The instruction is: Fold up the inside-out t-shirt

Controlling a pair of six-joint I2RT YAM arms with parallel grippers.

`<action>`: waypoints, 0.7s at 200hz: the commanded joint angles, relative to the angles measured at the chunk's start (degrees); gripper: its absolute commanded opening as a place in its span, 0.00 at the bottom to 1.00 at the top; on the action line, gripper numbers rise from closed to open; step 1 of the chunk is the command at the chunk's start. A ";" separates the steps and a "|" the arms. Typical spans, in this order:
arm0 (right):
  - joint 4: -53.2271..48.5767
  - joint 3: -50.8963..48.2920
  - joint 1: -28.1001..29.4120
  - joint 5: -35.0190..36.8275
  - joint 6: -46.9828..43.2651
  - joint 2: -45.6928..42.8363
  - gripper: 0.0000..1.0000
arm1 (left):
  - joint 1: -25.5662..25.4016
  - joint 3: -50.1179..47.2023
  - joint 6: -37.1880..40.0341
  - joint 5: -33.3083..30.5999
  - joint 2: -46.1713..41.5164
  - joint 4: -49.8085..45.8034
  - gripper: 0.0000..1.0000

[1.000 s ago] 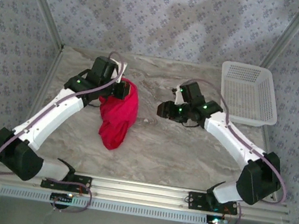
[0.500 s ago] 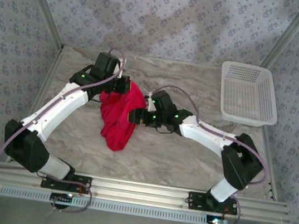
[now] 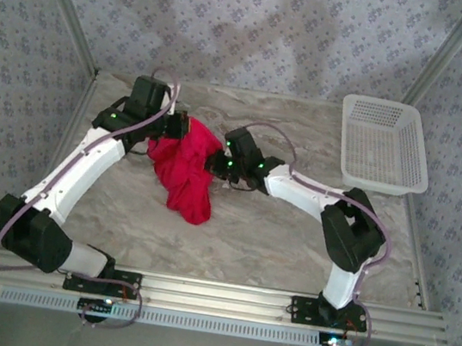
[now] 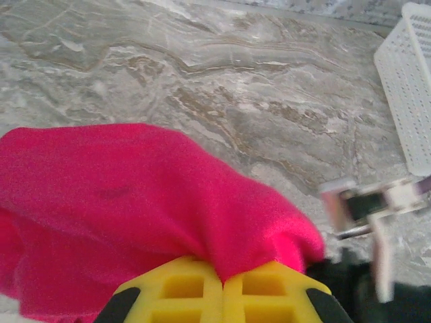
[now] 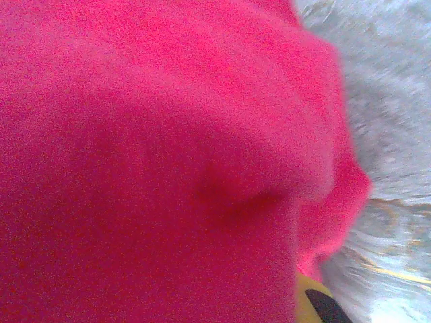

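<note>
The inside-out t-shirt (image 3: 186, 173) is a bright red bunched mass hanging down to the marble table, left of centre. My left gripper (image 3: 174, 128) holds its upper left part; in the left wrist view the yellow jaws (image 4: 222, 281) are pressed together with a fold of the red cloth (image 4: 135, 202) pinched between them. My right gripper (image 3: 214, 164) is pushed into the shirt's right side. In the right wrist view red fabric (image 5: 148, 148) covers the jaws, and just a corner of one yellow finger (image 5: 307, 289) shows, so the gripper is shut on the cloth.
A white plastic basket (image 3: 391, 104) stands at the back right corner, and its edge (image 4: 404, 87) appears in the left wrist view. Bare marble table (image 3: 282, 241) lies in front of the shirt. Metal frame posts and patterned walls enclose the table.
My right arm swung left from mid-table to the shirt's right side and its jaws closed there. My left gripper shifted slightly back and left, carrying the shirt.
</note>
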 commanded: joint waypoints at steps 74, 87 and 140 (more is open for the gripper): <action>-37.48 27.30 -20.50 -10.46 -17.05 -16.51 0.00 | 9.46 14.55 3.05 10.43 -7.16 -5.37 0.00; -40.05 30.43 -20.46 -11.99 -17.93 -17.35 0.00 | 9.46 15.27 3.50 12.56 -9.10 -4.35 0.00; -40.18 24.25 -26.31 -15.83 -18.10 -22.47 0.00 | 9.37 20.17 6.26 13.65 -9.62 -8.32 0.00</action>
